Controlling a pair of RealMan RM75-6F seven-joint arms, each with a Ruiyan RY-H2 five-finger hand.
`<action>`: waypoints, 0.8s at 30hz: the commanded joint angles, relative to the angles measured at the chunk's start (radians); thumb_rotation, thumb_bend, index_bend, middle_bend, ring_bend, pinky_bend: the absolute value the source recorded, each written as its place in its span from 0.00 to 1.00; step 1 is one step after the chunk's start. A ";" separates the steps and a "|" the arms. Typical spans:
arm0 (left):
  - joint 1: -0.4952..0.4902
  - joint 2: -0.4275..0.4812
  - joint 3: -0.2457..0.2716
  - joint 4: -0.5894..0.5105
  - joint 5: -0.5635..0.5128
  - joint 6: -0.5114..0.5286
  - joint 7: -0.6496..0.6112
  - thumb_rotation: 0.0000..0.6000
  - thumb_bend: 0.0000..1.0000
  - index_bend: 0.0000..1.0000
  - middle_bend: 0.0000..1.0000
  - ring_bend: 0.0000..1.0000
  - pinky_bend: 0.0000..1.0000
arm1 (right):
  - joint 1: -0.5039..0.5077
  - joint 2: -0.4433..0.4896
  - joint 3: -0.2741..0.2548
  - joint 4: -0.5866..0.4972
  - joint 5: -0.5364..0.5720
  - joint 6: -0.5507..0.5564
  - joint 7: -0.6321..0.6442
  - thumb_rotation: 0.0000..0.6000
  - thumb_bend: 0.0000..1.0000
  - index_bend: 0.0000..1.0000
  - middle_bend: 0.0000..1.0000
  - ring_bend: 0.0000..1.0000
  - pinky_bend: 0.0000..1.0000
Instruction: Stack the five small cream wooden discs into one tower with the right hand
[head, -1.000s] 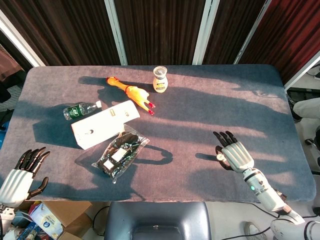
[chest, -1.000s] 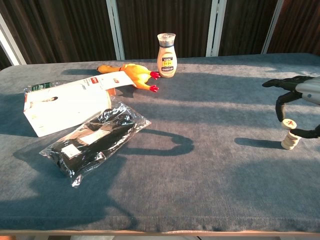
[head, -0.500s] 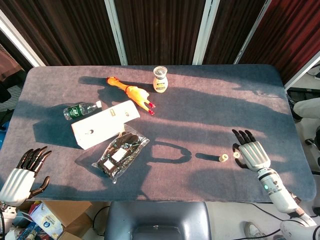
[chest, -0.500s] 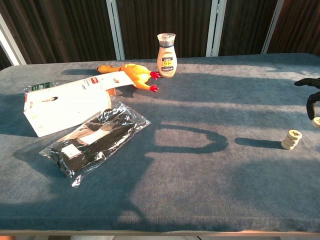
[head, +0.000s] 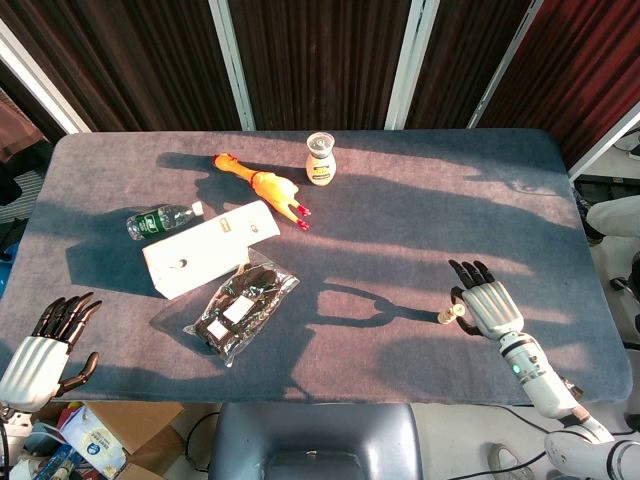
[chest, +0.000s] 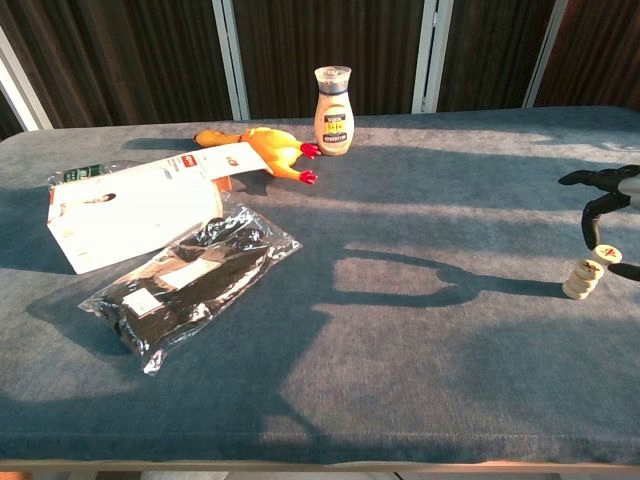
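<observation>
We pinch one disc above the stack at the right side of the table.

Our right hand's fingers (chest: 598, 205) curl down around a cream disc (chest: 607, 254), held just above and a little to the right of the stack (chest: 578, 280); whether it touches the top disc we cannot tell. The right hand (head: 487, 303) sits palm down beside the stack in the head view, other fingers spread toward the far edge. The stack stands on the grey table (head: 400, 220), well apart from everything else. Our left hand (head: 40, 352) hangs off the near left corner, holding nothing, fingers loosely apart. Across the table lie a black packet (chest: 185, 280), a white box (chest: 135, 210), a water bottle (head: 160, 220), a rubber chicken (chest: 262, 148) and a sauce bottle (chest: 334, 110).
</observation>
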 joint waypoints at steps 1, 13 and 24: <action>0.000 0.000 0.000 0.000 0.000 0.000 -0.001 1.00 0.48 0.00 0.00 0.00 0.02 | 0.000 -0.002 0.000 -0.002 -0.004 0.000 -0.002 1.00 0.47 0.63 0.06 0.00 0.00; 0.003 0.003 0.001 0.000 0.003 0.007 -0.008 1.00 0.48 0.00 0.00 0.00 0.02 | -0.003 -0.008 0.002 -0.011 -0.008 0.001 -0.026 1.00 0.47 0.57 0.06 0.00 0.00; 0.006 0.004 0.003 0.003 0.006 0.013 -0.013 1.00 0.48 0.00 0.00 0.00 0.02 | -0.023 0.007 0.000 -0.037 -0.023 0.034 -0.016 1.00 0.47 0.47 0.07 0.00 0.00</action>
